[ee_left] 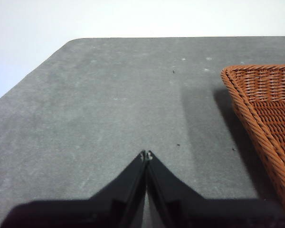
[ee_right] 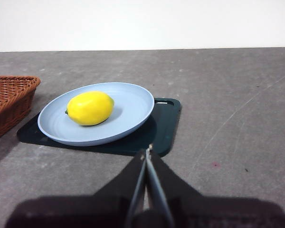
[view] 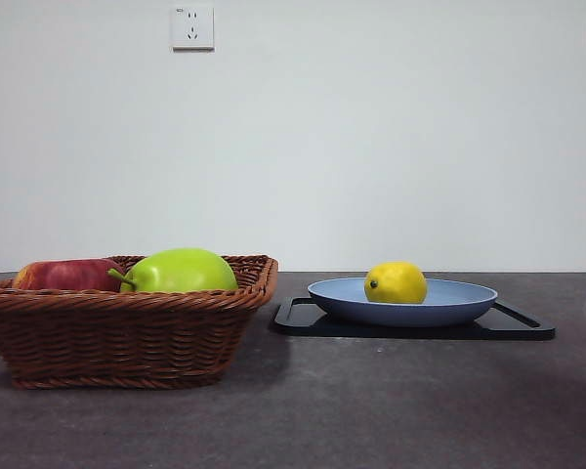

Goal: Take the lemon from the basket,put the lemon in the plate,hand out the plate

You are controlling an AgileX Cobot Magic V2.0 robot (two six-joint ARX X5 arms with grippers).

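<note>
Front: lemon (view: pixel 396 282) lies in the plate (view: pixel 449 305) on a black tray (view: pixel 523 325); basket (view: pixel 127 332) at its 9 o'clock holds a green fruit (view: pixel 181 271) and what looks like a red apple (view: pixel 63 275).
Left wrist: left gripper (ee_left: pixel 147 155) clenched, empty, over bare table (ee_left: pixel 109 109) beside the basket.
Right wrist: right gripper (ee_right: pixel 147 152) clenched, empty, near the tray edge.

Even bright light, soft shadows under basket (view: pixel 127 332), sharp focus.
</note>
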